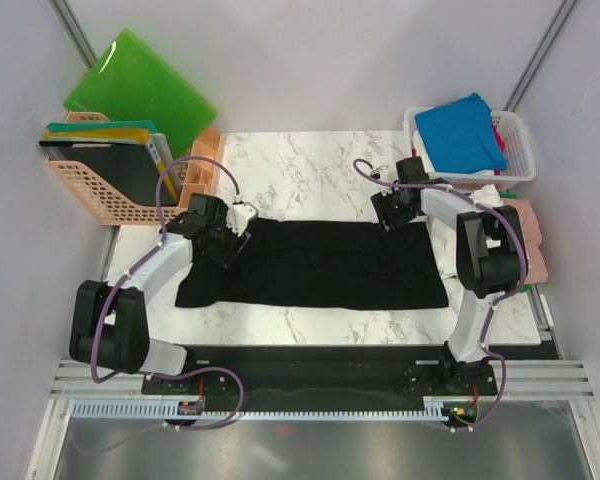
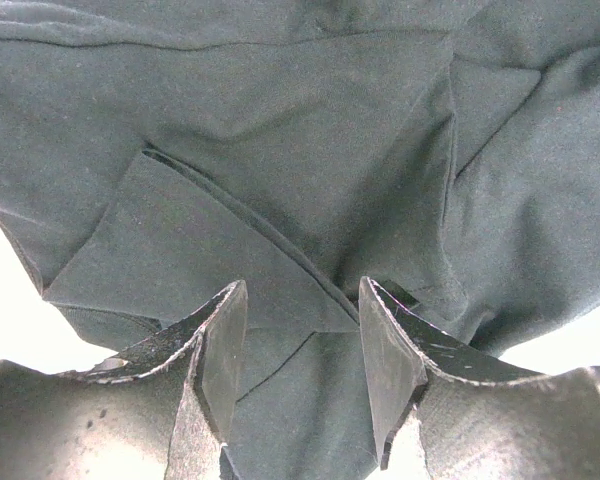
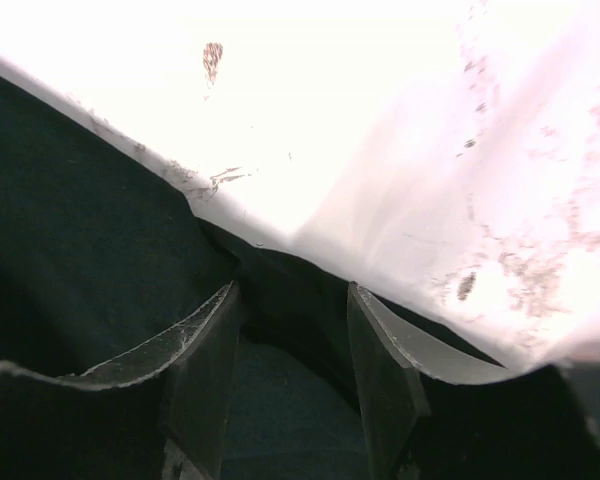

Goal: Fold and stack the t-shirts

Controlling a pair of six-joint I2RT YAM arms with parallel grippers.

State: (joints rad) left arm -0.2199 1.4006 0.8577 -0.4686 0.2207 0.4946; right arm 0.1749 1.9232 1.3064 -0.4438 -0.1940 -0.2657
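A large black t-shirt (image 1: 320, 265) lies spread wide and flat across the marble table (image 1: 310, 165). My left gripper (image 1: 230, 240) sits low over its far left corner. In the left wrist view the left gripper (image 2: 302, 290) stands open, with creased black cloth (image 2: 280, 150) under and between the fingers. My right gripper (image 1: 392, 218) is at the shirt's far right corner. In the right wrist view the right gripper (image 3: 290, 290) is open, its jaws astride the shirt's edge (image 3: 70, 200) where it meets the white table (image 3: 380, 120). A bright blue t-shirt (image 1: 460, 130) lies in the basket at the back right.
The white basket (image 1: 515, 125) stands at the back right, with pink cloth (image 1: 530, 240) below it beside the right arm. An orange crate (image 1: 100, 190) with flat boards and a bright green board (image 1: 140, 85) stands at the back left, next to a small orange tray (image 1: 200, 170).
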